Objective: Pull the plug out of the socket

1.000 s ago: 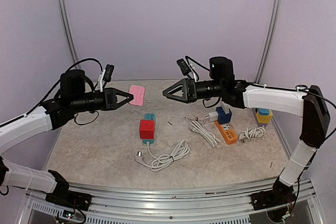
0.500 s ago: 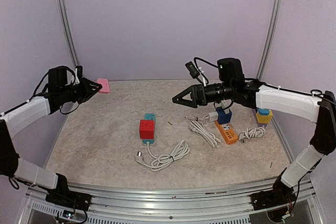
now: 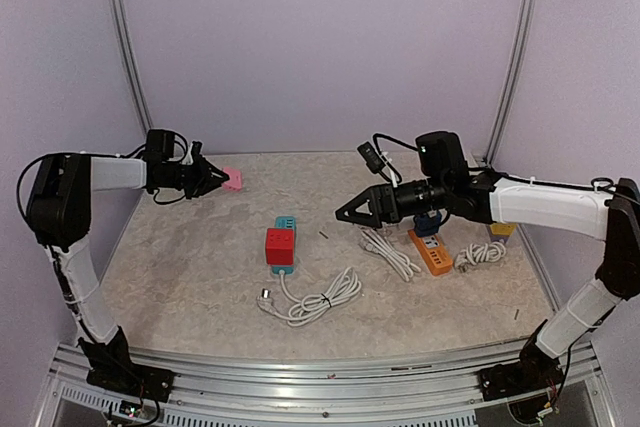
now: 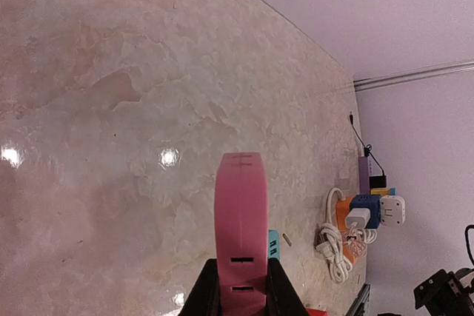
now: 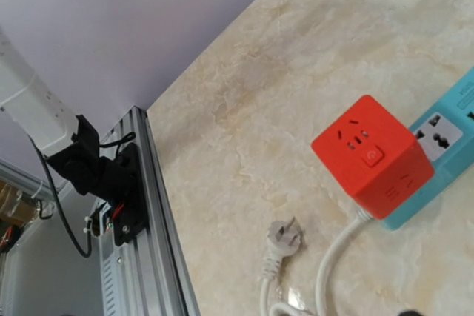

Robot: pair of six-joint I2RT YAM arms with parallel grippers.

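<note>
— We see the marbled table (image 3: pixel 180 277), with bare room along its left half and its near rail.
— Our left gripper (image 3: pixel 216 180) has swung to the far-left wall since a second ago, clenched on the pink strip (image 3: pixel 233 179).
— Our right gripper (image 3: pixel 343 215), jaws spread and empty, has dropped toward the centre.
— There the red cube plug (image 3: pixel 279 245) sits on the teal socket strip (image 3: pixel 285 222), with its white cord (image 3: pixel 312 302) coiled nearer us.

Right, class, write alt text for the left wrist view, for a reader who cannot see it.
The left claw, shut, grips a flat pink plastic socket strip that juts away from the camera above a glossy beige marbled tabletop. Far right lie an orange power strip carrying a blue cube adapter and a coiled white cable.
</note>
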